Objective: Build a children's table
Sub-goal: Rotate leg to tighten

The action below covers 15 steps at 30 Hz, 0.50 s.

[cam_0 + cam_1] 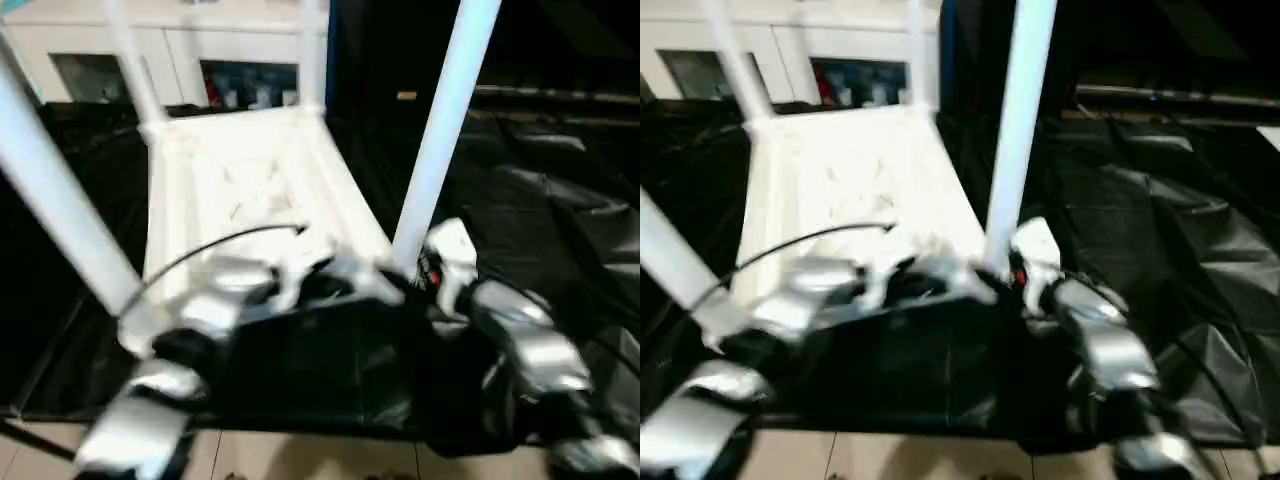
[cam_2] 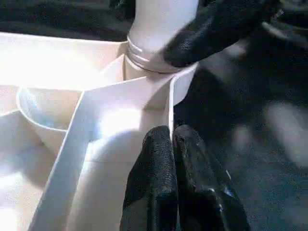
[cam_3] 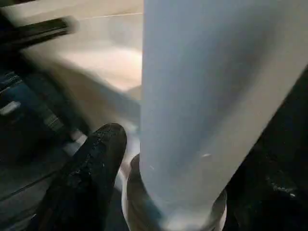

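Table: the children's table (image 1: 250,190) lies upside down on black sheeting (image 1: 560,220), so its corner sockets face up and the legs stand upright.
Near-right leg (image 1: 440,130): seated in its socket.
Right gripper (image 3: 159,183): fingers spread either side of the leg's base, probably steadying it.
Left gripper (image 2: 173,178): pinched shut on the table's thin edge wall beside that corner.
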Available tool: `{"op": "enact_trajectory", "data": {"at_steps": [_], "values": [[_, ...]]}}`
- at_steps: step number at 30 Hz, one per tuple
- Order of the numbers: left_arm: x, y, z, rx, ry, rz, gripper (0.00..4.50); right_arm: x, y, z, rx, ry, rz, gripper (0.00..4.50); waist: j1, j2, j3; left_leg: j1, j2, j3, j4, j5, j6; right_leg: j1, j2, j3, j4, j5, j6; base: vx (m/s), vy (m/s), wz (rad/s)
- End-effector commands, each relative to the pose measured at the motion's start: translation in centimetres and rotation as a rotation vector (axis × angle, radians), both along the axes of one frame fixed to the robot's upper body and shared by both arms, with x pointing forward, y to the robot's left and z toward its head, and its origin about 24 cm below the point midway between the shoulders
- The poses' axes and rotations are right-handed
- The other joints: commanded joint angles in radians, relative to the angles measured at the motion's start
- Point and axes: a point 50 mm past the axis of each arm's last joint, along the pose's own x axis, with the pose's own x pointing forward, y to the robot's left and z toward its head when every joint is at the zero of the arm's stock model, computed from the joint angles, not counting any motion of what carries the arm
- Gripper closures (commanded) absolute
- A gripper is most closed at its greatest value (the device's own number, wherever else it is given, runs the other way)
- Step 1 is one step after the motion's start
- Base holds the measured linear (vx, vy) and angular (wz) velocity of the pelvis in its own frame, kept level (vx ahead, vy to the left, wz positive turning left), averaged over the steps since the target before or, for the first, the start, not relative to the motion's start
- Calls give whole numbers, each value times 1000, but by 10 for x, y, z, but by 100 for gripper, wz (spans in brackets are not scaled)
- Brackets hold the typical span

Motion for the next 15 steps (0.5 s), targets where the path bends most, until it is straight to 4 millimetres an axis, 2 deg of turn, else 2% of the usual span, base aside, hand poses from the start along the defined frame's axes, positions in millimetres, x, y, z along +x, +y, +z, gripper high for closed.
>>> {"op": "enact_trajectory", "data": {"at_steps": [1,3,4,8,15], "values": [[-14,-5,-2,-29,59,-147,450,-12,11,0,3,32,170,139,2,-13,-43,-3,29,-12,-65,-190,94,48,-47,39,-70,-204,-222,0,0,0],[-16,3,-1,-15,77,-171,450,-15,5,1,-13,43,211,139,2,-7,-42,0,31,-9,-64,-170,100,45,-44,39,-63,-135,-251,0,0,0],[-16,7,-1,-7,82,-176,450,-17,2,2,-15,52,229,139,4,-8,-43,2,31,-6,-61,-162,103,44,-41,39,-58,-92,-265,0,0,0],[-17,19,0,25,85,-191,450,-21,-3,4,-23,80,280,139,9,-7,-45,0,31,-5,-57,-133,111,50,-42,37,-48,-25,-289,0,0,0],[-16,23,3,77,17,-206,450,-20,-5,6,-32,86,297,139,12,-13,-42,0,31,-6,-59,-162,87,51,-47,38,-55,-100,-270,0,0,0]]}}
